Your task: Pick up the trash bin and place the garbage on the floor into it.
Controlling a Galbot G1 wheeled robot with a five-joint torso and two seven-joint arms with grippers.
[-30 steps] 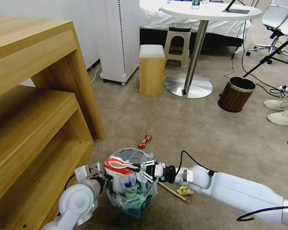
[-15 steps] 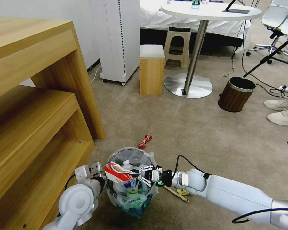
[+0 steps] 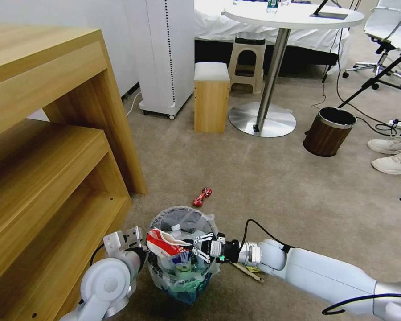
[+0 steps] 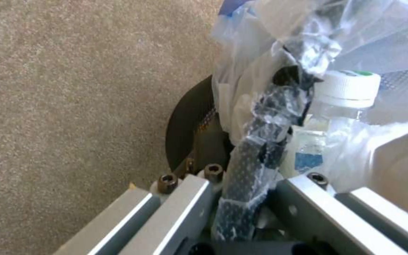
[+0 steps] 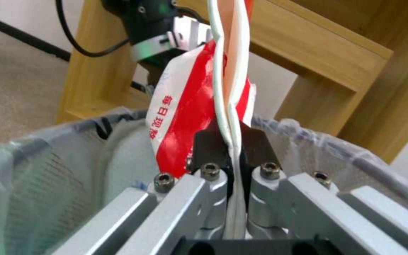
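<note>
The trash bin (image 3: 182, 272), a dark wire bin lined with a crinkly clear bag, stands on the beige floor (image 3: 263, 178) close in front of me. My left gripper (image 3: 142, 249) is shut on its near-left rim; the wire rim (image 4: 246, 170) sits between its fingers. My right gripper (image 3: 194, 247) hovers over the bin's mouth, shut on a flattened red paper cup (image 3: 165, 243), pinching the cup's white edge (image 5: 230, 106). A capped plastic bottle (image 4: 341, 95) lies inside the bin. A red wrapper (image 3: 202, 196) lies beyond the bin. A wooden stick (image 3: 250, 272) and a yellow scrap (image 3: 254, 269) lie under my right wrist.
A tall wooden shelf unit (image 3: 53, 156) stands close on the left. Farther off are a brown wood-grain bin (image 3: 329, 131), a round table's steel base (image 3: 262, 119), a wooden stool (image 3: 211, 96), a person's shoes (image 3: 392, 154) and tripod legs with cables at the right.
My right gripper has sunk with the red cup, now low over the bin's mouth. The left gripper and the bin have stayed put.
</note>
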